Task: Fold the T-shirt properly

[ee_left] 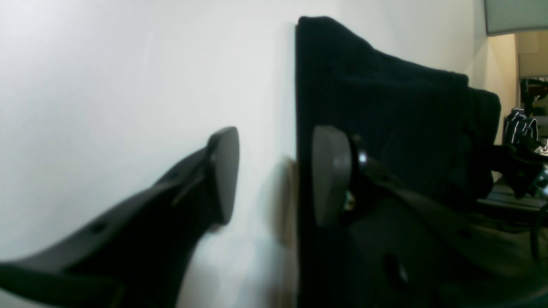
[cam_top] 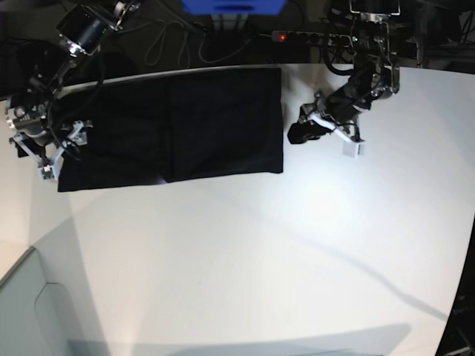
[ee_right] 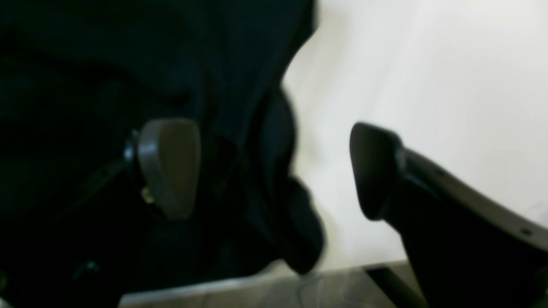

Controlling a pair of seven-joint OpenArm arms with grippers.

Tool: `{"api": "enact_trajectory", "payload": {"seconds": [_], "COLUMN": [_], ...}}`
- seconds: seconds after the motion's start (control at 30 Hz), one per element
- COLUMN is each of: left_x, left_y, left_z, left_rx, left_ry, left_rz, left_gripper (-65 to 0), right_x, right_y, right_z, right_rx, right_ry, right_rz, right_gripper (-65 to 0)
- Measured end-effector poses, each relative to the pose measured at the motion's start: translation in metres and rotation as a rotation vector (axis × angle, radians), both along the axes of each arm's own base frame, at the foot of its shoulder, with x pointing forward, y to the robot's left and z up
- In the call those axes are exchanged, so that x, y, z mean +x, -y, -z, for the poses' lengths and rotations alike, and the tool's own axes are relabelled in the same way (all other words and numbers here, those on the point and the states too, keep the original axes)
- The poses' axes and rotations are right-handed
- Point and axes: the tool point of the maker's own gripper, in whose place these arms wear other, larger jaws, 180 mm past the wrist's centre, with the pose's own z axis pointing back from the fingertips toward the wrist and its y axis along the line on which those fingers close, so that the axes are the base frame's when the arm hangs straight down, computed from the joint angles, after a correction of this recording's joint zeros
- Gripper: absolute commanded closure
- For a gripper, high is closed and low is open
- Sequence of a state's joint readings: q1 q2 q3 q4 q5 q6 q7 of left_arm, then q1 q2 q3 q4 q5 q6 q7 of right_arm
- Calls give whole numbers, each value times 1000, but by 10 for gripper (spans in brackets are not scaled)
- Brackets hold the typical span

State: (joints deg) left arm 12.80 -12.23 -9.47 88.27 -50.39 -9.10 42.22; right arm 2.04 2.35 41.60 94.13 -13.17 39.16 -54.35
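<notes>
The T-shirt (cam_top: 171,126) lies flat on the white table (cam_top: 245,259) as a wide black rectangle at the back left, plain black side up; no graphic shows. My left gripper (cam_top: 295,133) is low by the shirt's right edge. In the left wrist view it is open (ee_left: 276,175), straddling the straight edge of the shirt (ee_left: 385,107), one finger over cloth and one over table. My right gripper (cam_top: 53,154) is at the shirt's left end. In the right wrist view it is open (ee_right: 269,169) around a rumpled edge of the shirt (ee_right: 239,64), with nothing clamped.
A power strip (cam_top: 297,35) with a red light, cables (cam_top: 159,44) and a blue object (cam_top: 234,6) lie behind the table's back edge. The table's left edge (cam_top: 18,263) drops off beside a grey surface. A striped item (ee_left: 520,126) shows far off in the left wrist view.
</notes>
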Motion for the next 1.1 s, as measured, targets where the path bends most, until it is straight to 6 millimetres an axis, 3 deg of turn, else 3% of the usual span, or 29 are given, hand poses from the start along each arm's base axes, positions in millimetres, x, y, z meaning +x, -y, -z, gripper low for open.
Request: {"api": "enact_trajectory", "payload": {"seconds": [0.13, 0.37, 0.63, 0.77, 1.07, 1.1], "left_x": [0, 0, 0, 0, 0, 0], "left_y": [0, 0, 0, 0, 0, 0], "left_z": [0, 0, 0, 0, 0, 0], "left_rx": [0, 0, 0, 0, 0, -1], "left_ry": [0, 0, -1, -1, 0, 0], "left_rz": [0, 0, 0, 0, 0, -1], "left_gripper": [-274, -274, -274, -274, -274, -274], "right_x": [8, 7, 10, 14, 21, 21], "right_y": [8, 20, 21, 17, 2, 1], "right_z": [0, 22, 34, 40, 45, 45], "right_rx": [3, 82, 143, 195, 256, 257], "right_ry": [4, -27, -7, 11, 45, 45], "right_rz": [1, 68, 80, 87, 73, 73], "right_gripper": [-537, -537, -517, -401, -14, 0]}}
